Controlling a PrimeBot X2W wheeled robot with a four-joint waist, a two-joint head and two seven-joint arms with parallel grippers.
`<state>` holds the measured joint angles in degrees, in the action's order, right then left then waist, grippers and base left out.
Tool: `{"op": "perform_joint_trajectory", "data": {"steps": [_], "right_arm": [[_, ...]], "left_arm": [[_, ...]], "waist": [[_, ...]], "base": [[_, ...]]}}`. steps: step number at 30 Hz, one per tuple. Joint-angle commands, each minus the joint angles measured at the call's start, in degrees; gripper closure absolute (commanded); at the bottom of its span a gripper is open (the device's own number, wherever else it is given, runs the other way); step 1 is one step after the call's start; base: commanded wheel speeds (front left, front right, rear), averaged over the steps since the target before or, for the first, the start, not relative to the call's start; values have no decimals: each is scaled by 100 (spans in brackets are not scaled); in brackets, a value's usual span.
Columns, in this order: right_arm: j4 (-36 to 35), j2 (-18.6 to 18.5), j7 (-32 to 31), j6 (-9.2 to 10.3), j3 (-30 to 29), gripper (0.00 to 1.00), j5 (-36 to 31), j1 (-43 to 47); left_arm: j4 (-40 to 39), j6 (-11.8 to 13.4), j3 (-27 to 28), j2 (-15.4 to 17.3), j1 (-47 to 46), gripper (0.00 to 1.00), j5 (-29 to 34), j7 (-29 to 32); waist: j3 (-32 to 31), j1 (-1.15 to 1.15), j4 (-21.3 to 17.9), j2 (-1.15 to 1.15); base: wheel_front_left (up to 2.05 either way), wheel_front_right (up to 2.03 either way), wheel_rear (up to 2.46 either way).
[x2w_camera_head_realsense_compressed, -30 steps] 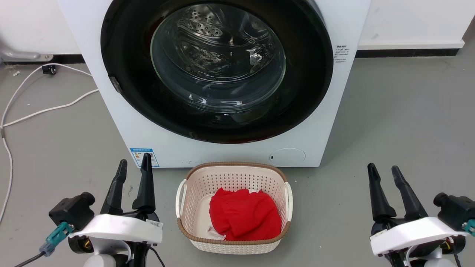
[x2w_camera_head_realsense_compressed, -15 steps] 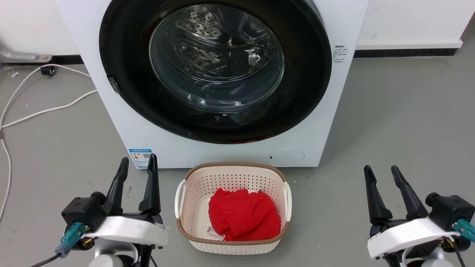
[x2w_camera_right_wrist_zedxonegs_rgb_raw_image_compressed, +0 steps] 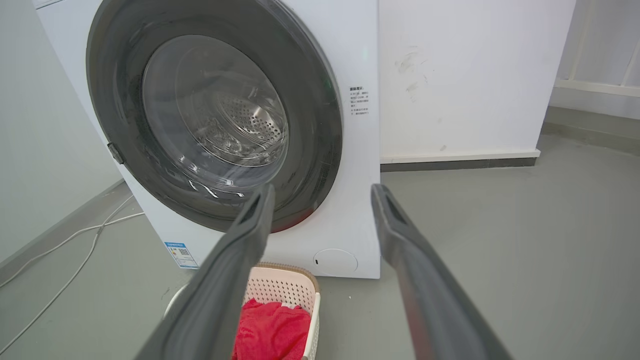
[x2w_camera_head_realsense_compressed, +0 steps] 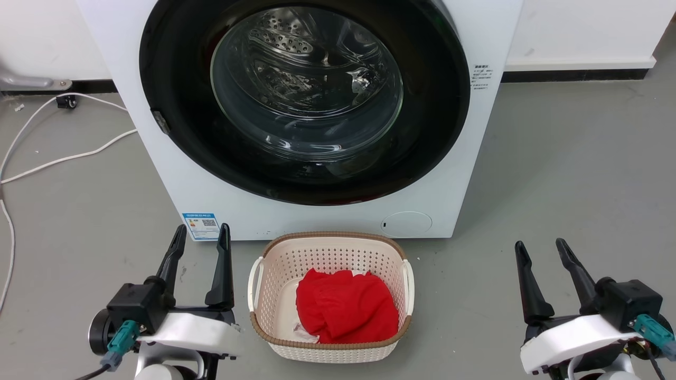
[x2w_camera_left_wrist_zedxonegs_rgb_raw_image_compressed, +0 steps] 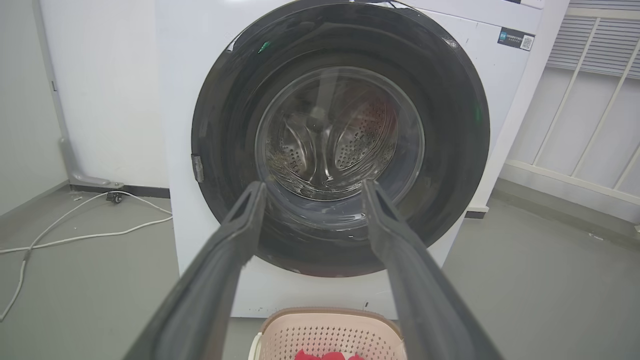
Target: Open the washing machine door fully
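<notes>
The washing machine door (x2w_camera_head_realsense_compressed: 211, 153) is a glossy black disc with a clear glass window, lying flat against the white machine's front; a small metal piece sits on its left rim. It also faces me in the left wrist view (x2w_camera_left_wrist_zedxonegs_rgb_raw_image_compressed: 450, 165) and the right wrist view (x2w_camera_right_wrist_zedxonegs_rgb_raw_image_compressed: 120, 120). My left gripper (x2w_camera_head_realsense_compressed: 203, 235) stands open at the lower left, well short of the machine, nothing between its fingers (x2w_camera_left_wrist_zedxonegs_rgb_raw_image_compressed: 235, 240). My right gripper (x2w_camera_head_realsense_compressed: 540, 248) stands open at the lower right, also empty, its fingers (x2w_camera_right_wrist_zedxonegs_rgb_raw_image_compressed: 395, 220) apart.
A white perforated basket (x2w_camera_head_realsense_compressed: 266, 266) with a brown rim holds a red cloth (x2w_camera_head_realsense_compressed: 346, 309) on the grey floor just in front of the machine, between my grippers. White cables (x2w_camera_head_realsense_compressed: 63, 155) lie on the floor at the left. A white wall runs behind.
The left gripper has shifted right and turned at the wrist. The right gripper has dropped slightly and turned. The door has not moved; both grippers stay open.
</notes>
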<state>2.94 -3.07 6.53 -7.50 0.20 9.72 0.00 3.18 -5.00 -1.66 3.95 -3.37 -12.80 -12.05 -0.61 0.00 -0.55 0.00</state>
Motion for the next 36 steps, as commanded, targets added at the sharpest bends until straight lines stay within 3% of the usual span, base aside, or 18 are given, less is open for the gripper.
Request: {"op": "perform_joint_trajectory", "data": {"steps": [1, 24, 33, 34, 36], "right_arm": [[-56, 18, 34, 2, 5, 0, -118, -5], [-171, 29, 140, 2, 43, 0, -992, 67], [-56, 30, 146, 3, 22, 0, -713, 56], [-40, 30, 157, 3, 20, 49, -677, 51], [-19, 30, 183, 2, 32, 100, -592, 37]], "left_arm": [[-29, 14, -16, 35, 55, 0, 110, -47], [-16, 105, 6, -16, 175, 0, 1008, -303], [52, 48, 98, -56, 186, 0, 959, -315], [58, 41, 107, -60, 188, 0, 954, -315], [65, 35, 115, -65, 189, 0, 955, -315]], "waist": [[-2, 0, 0, 0], [-25, 0, 33, 0], [-32, 0, 29, 0], [-34, 0, 28, 0], [-35, 0, 27, 0]], "base": [[0, 0, 0], [0, 0, 0], [0, 0, 0], [0, 0, 0], [0, 0, 0]]}}
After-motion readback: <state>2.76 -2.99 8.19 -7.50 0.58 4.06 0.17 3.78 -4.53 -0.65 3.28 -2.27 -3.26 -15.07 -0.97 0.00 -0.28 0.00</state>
